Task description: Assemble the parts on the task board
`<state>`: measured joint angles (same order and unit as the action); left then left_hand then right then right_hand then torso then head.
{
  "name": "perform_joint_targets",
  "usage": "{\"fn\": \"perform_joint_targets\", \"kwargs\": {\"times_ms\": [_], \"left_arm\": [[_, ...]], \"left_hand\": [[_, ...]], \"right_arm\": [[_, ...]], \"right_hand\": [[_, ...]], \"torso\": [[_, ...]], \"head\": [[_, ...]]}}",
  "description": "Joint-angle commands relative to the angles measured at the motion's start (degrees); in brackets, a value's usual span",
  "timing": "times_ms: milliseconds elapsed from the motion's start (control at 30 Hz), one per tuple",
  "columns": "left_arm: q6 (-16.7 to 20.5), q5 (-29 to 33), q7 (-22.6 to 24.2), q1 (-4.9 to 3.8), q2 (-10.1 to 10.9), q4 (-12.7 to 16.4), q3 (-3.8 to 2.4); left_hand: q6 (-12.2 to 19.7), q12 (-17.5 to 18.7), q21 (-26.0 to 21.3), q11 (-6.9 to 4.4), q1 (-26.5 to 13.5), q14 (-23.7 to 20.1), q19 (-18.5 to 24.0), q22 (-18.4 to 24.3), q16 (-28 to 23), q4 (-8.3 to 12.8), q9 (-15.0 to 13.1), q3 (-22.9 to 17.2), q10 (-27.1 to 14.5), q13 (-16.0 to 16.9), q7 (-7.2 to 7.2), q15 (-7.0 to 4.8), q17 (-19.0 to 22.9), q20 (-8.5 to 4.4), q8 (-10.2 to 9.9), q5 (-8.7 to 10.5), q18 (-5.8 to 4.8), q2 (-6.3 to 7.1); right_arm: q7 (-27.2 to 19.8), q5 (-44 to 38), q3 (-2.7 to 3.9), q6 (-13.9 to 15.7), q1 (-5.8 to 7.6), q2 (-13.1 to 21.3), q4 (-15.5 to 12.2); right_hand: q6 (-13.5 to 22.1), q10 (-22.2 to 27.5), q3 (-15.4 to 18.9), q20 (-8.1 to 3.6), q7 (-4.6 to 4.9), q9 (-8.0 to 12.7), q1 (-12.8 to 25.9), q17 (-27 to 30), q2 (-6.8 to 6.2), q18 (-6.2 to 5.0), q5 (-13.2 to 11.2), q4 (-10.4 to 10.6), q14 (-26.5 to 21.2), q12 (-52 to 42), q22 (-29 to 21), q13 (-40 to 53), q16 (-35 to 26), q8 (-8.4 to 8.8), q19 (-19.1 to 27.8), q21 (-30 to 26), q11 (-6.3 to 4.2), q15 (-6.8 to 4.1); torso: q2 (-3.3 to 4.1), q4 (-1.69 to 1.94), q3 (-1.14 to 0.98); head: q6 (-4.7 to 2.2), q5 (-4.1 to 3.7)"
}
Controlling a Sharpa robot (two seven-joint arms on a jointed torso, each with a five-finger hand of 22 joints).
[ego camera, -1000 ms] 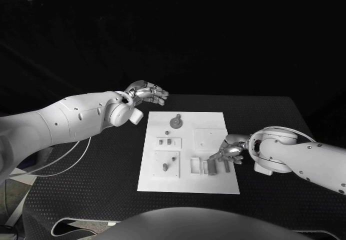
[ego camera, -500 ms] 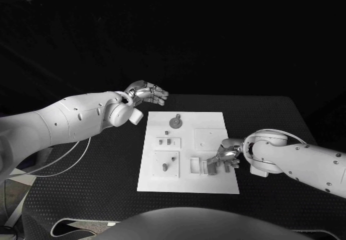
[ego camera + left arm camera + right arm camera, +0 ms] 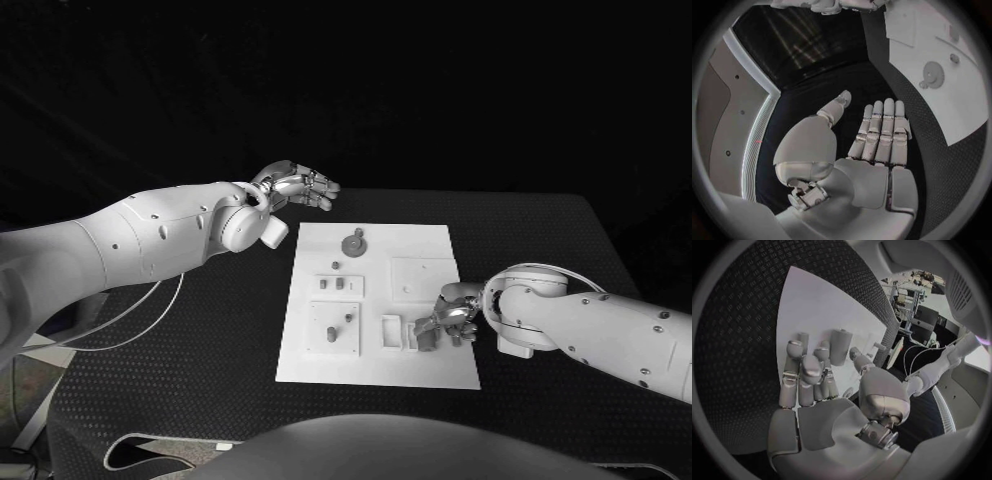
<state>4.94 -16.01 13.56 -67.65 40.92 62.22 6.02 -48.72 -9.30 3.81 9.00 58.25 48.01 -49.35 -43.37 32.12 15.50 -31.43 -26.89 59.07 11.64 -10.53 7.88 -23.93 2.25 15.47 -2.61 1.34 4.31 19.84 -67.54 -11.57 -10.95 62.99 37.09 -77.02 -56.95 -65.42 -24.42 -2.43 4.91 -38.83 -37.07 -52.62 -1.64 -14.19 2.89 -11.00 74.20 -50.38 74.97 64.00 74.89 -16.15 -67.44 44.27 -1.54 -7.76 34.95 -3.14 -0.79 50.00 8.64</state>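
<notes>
Right hand [image 3: 450, 318] slid inward over flat white task board [image 3: 423, 237].

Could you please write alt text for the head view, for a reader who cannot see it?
The robot's right hand reaches onto the near right part of the white task board, its fingers at small grey parts there. The left hand hangs empty, fingers apart, above the black table beyond the board's far left corner.
</notes>
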Motion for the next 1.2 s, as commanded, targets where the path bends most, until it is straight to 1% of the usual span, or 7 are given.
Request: {"fn": "perform_joint_targets", "kwargs": {"times_ms": [33, 333, 400, 467, 800, 1033, 1200], "left_arm": [[-1.1, 0.4, 0.4, -0.03, -0.1, 0.2, -0.04], [-1.1, 0.4, 0.3, -0.03, -0.1, 0.1, -0.04], [-1.2, 0.4, 0.3, -0.03, -0.1, 0.1, -0.04], [-1.2, 0.4, 0.3, -0.03, -0.1, 0.1, -0.04], [-1.6, 0.4, 0.2, -0.03, -0.2, 0.0, -0.04], [-1.7, 0.4, 0.2, -0.03, -0.2, 0.0, -0.03], [-1.8, 0.4, 0.4, -0.02, -0.3, 0.1, -0.03]], "left_hand": [[-0.1, 0.3, 0.1, 0.03, -0.6, 0.0, -0.1, 0.1, -0.2, 0.0, 0.1, 0.3, 0.3, -0.1, 0.11, 0.23, -0.1, 0.17, 0.2, -0.23, 0.29, 0.03], [-0.1, 0.3, 0.1, 0.02, -0.6, -0.1, -0.1, 0.1, -0.3, 0.0, 0.1, 0.3, 0.3, -0.1, 0.11, 0.24, -0.2, 0.17, 0.2, -0.23, 0.29, 0.02], [-0.1, 0.3, 0.1, 0.02, -0.6, -0.1, -0.1, 0.1, -0.3, 0.0, 0.1, 0.3, 0.3, -0.1, 0.11, 0.24, -0.2, 0.18, 0.2, -0.23, 0.29, 0.02], [-0.1, 0.3, 0.1, 0.02, -0.6, -0.1, -0.1, 0.1, -0.3, 0.0, 0.1, 0.3, 0.3, -0.1, 0.11, 0.24, -0.2, 0.18, 0.2, -0.23, 0.29, 0.02], [-0.1, 0.3, 0.1, 0.02, -0.7, -0.1, -0.1, 0.2, -0.4, -0.1, 0.1, 0.3, 0.3, -0.1, 0.11, 0.25, -0.3, 0.18, 0.2, -0.24, 0.30, -0.09], [-0.1, 0.3, 0.1, 0.03, -0.7, -0.1, -0.1, 0.2, -0.4, -0.1, 0.1, 0.3, 0.3, -0.1, 0.11, 0.26, -0.3, 0.20, 0.3, -0.23, 0.30, -0.11], [-0.1, 0.3, 0.1, 0.03, -0.7, -0.1, -0.1, 0.2, -0.5, -0.1, 0.1, 0.3, 0.3, -0.1, 0.11, 0.27, -0.4, 0.20, 0.3, -0.24, 0.30, -0.13]], "right_arm": [[0.1, -3.1, -0.34, -1.1, -0.60, -0.4, 0.0], [-0.1, -3.5, -0.34, 0.9, -0.60, -0.2, -0.5], [-0.1, -2.6, -0.34, 2.6, -0.60, -0.1, -0.8], [-0.2, -1.5, -0.33, 4.0, -0.60, 0.2, -1.2], [0.2, 0.6, 0.21, 9.6, 0.08, 2.1, -4.6], [0.3, 4.2, 3.05, 10.2, 0.40, 2.6, -7.0], [0.3, 4.3, 3.28, 10.3, 1.02, 2.4, -7.8]], "right_hand": [[0.3, 0.3, 0.0, 0.05, 0.11, 0.3, 0.1, -0.1, 1.45, -0.81, 0.0, -1.6, -0.3, -0.4, 1.2, 0.2, 0.2, 0.74, 0.4, 0.4, 0.22, 0.16], [-0.2, 0.0, -1.8, 0.10, 0.05, -0.1, -2.7, 0.0, 6.28, -0.81, 0.0, -5.8, -0.2, -0.5, 1.2, 0.8, 0.4, 0.80, 0.5, 0.9, 0.10, 0.09], [-0.7, -0.3, -5.5, 0.06, -0.06, -0.3, -6.7, 0.1, 6.27, -0.80, 0.1, -5.4, -0.2, -0.4, 1.1, 0.8, 0.3, 0.71, 0.5, 1.0, -0.04, 0.00], [-1.1, -0.6, -7.4, 0.43, -0.05, -0.3, -7.2, 0.2, 6.26, -0.81, 0.0, -5.4, -0.1, -0.4, 1.1, 0.8, 0.3, 0.70, 0.3, 1.1, 0.00, 0.04], [-1.6, -1.1, -9.2, 0.72, -0.16, -0.4, -7.4, 0.4, 7.21, -0.81, 0.0, -5.7, 0.0, 0.1, 1.1, 0.5, 0.2, 0.72, 0.3, 1.3, -0.12, -0.06], [-1.8, -1.3, -9.3, 0.79, -0.19, -0.4, -7.0, 0.4, 7.16, -0.81, 0.0, -5.7, 0.0, 0.3, 1.1, 0.3, 0.2, 0.77, 0.3, 1.4, -0.14, -0.09], [-1.8, -1.4, -9.4, 0.85, -0.18, -0.4, -6.6, 0.5, 7.07, -0.81, 0.0, -5.6, 0.0, 0.5, 1.1, 0.2, 0.2, 0.86, 0.4, 1.4, -0.14, -0.08]], "torso": [[0.01, -0.05, -0.02], [0.01, -0.07, 0.02], [0.01, -0.06, 0.00], [0.02, -0.05, -0.01], [0.01, -0.09, 0.02], [0.05, -0.06, -0.05], [0.01, -0.13, 0.09]], "head": [[0.00, 0.08], [0.00, 0.01], [0.00, -0.01], [0.00, -0.03], [0.00, -0.05], [0.00, 0.15], [0.00, -0.05]]}}
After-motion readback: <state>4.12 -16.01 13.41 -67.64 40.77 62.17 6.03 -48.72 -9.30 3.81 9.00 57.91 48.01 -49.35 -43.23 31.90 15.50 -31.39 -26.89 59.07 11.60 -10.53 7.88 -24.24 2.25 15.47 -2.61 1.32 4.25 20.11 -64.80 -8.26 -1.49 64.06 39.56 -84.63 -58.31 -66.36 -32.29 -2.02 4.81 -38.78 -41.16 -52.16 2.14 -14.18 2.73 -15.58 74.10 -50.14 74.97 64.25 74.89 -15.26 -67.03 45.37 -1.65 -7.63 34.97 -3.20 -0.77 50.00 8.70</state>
